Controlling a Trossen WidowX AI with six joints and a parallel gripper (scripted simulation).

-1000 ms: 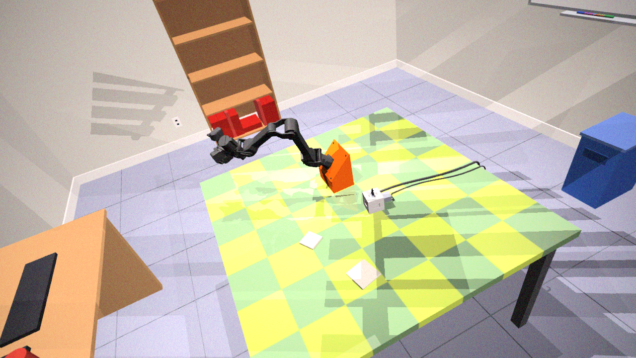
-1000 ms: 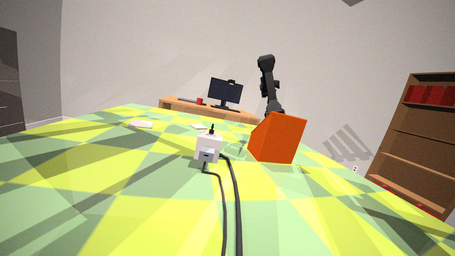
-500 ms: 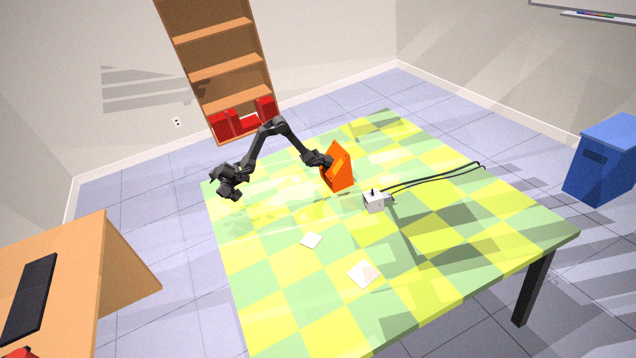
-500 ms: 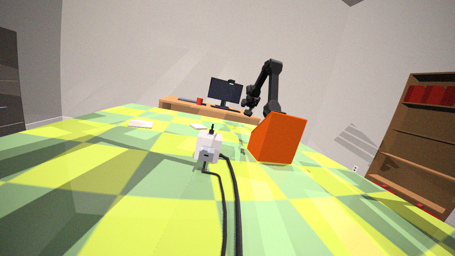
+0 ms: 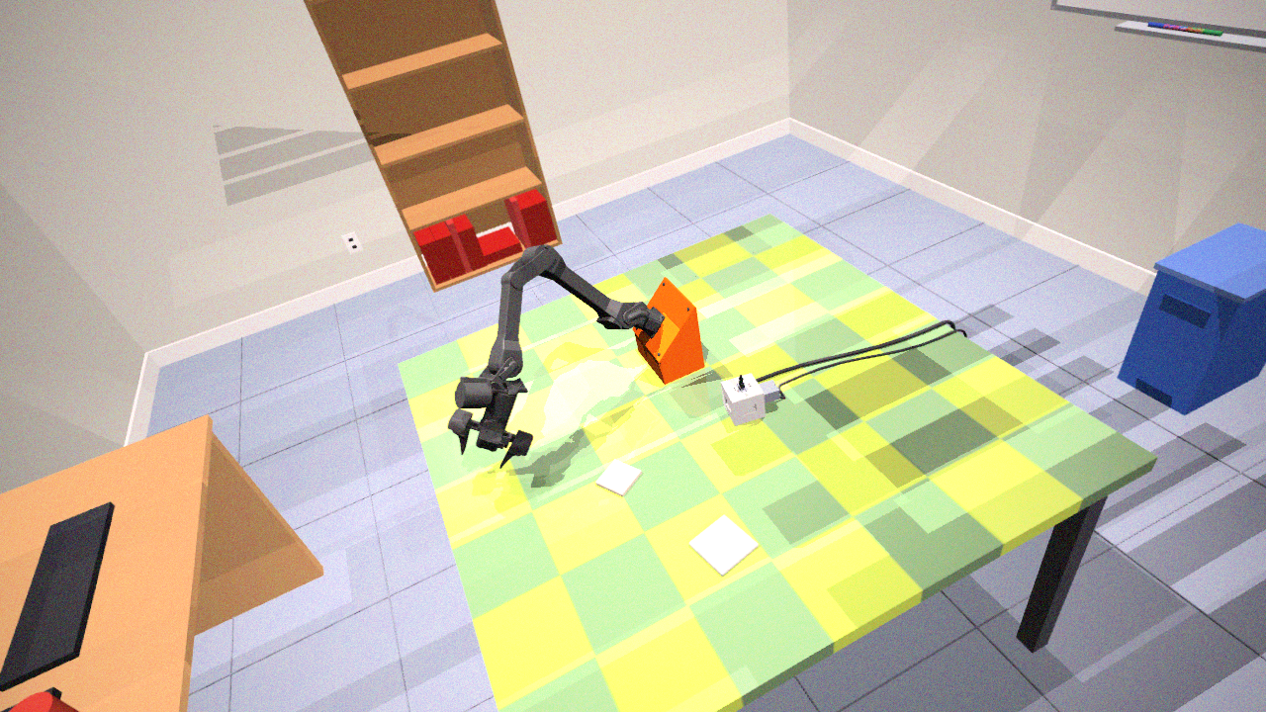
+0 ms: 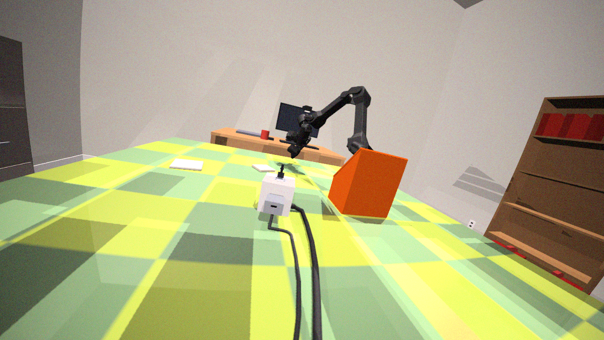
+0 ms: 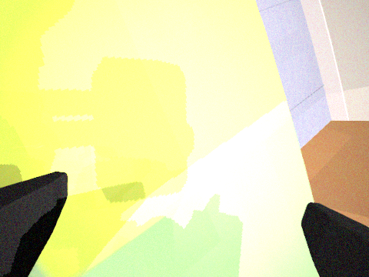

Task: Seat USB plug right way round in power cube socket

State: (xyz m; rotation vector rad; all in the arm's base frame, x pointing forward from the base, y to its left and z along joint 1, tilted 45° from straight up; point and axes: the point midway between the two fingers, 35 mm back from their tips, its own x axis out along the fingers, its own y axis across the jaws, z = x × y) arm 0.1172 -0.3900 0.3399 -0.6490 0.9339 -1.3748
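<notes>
Fingers of your black metal hand [image 5: 497, 445] [image 6: 294, 145] [image 7: 184, 198] are wide apart, holding nothing, up close. From the top, your small black USB plug [image 5: 741, 383] [image 6: 281, 171] stands on the white power cube [image 5: 744, 403] [image 6: 277, 191]. From outside, your hand is well behind it.

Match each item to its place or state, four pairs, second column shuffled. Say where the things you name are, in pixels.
1. gripper [image 5: 484, 458] [image 6: 292, 155] [image 7: 190, 200]
2. USB plug [image 5: 741, 382] [image 6: 281, 171]
3. orange wedge-shaped block [image 5: 682, 349] [image 6: 373, 183]
4. blue bin [image 5: 1181, 331]

A. on the floor, beyond the table [image 5: 885, 460] [image 6: 202, 262]
B. upright on top of the white power cube [image 5: 744, 407] [image 6: 276, 186]
C. open, nothing between its fingers
D. on the table, by the arm's base

Pairs: 1-C, 2-B, 3-D, 4-A
</notes>
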